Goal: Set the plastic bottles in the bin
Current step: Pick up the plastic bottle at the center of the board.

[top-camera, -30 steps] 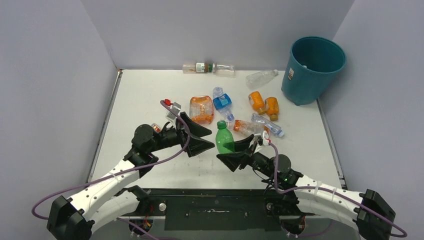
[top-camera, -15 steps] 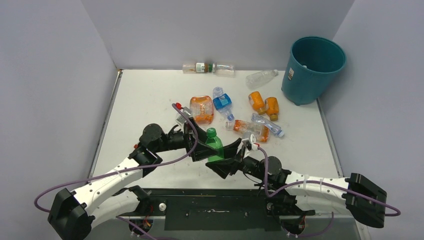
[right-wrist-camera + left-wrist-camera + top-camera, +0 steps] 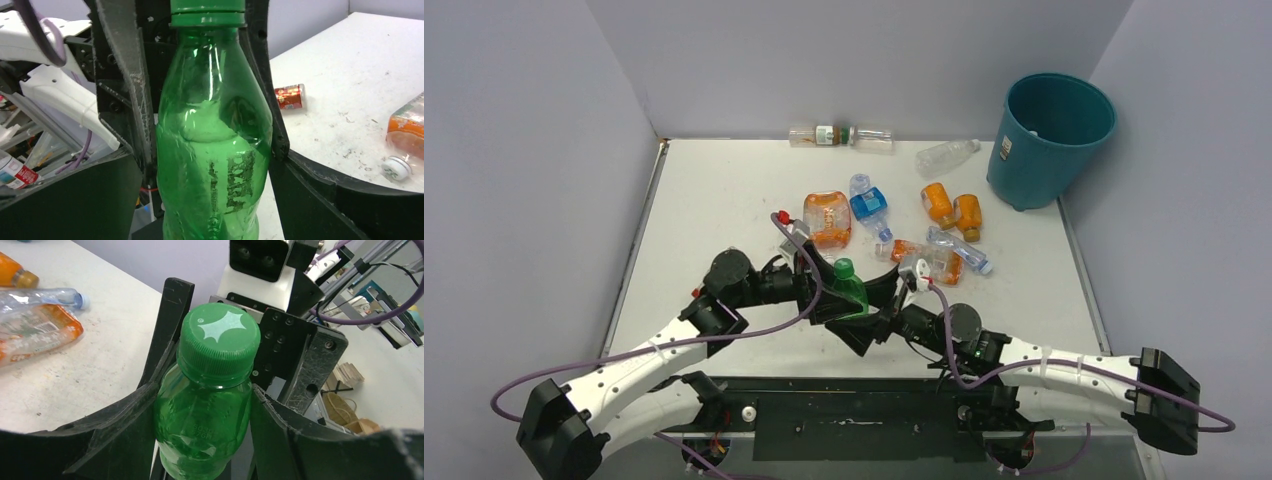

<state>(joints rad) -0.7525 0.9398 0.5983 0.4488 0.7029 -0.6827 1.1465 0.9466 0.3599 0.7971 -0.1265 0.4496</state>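
The small green plastic bottle (image 3: 848, 288) is upright near the front middle of the white surface (image 3: 714, 200), betw. the two arms. The left gripper (image 3: 202, 390) has its jaws closed on the bottle's shoulder, just under the cap. The right gripper (image 3: 207, 160) has its jaws around the lower body from the opp. side; whether they press it, I cannot tell. The round teal plastic bin (image 3: 1034, 150) is well apart, at the far right corner. I judge the task is near its start: many other bottles, e.g. the large orange-labelled jug (image 3: 827, 218), lie on the surface.
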